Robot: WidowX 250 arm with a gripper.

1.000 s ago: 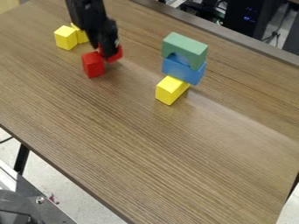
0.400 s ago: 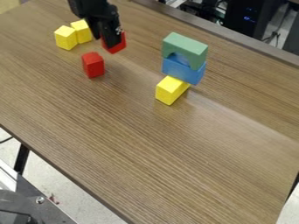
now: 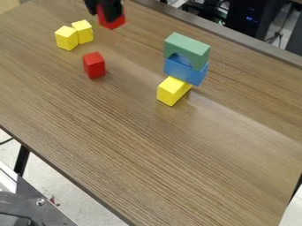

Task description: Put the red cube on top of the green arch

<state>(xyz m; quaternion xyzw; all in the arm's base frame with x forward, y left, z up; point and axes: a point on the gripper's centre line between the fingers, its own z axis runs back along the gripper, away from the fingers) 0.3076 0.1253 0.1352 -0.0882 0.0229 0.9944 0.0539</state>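
Gripper [image 3: 106, 14] near the top edge of the camera view, between 11 and 12 o'clock, pointing down. Clamped on a red cube [image 3: 110, 25], the task's piece, which hangs above the table [image 3: 177, 163]; part of the cube is hidden behind the black fingers.

Target, the green arch [image 3: 191, 47]: between 12 and 1 o'clock, upright, resting on a blue block [image 3: 182, 72]. Red cube well apart from it, towards 11. A yellow block [image 3: 170, 92] at 1 o'clock, closer to centre, meets the blue one's lower edge; whether it lies beneath or in front, cannot tell.

Second red block [image 3: 94, 66] standing on the wood between 10 and 11 o'clock. Two more yellow pieces near 11, side by side: one nearer the camera [image 3: 66, 39], one just behind it [image 3: 85, 32].

Beyond the table's far edge at 1 o'clock, a black case [image 3: 247, 15] with small blue lights. Metal frame [image 3: 44, 212] between 7 and 8.
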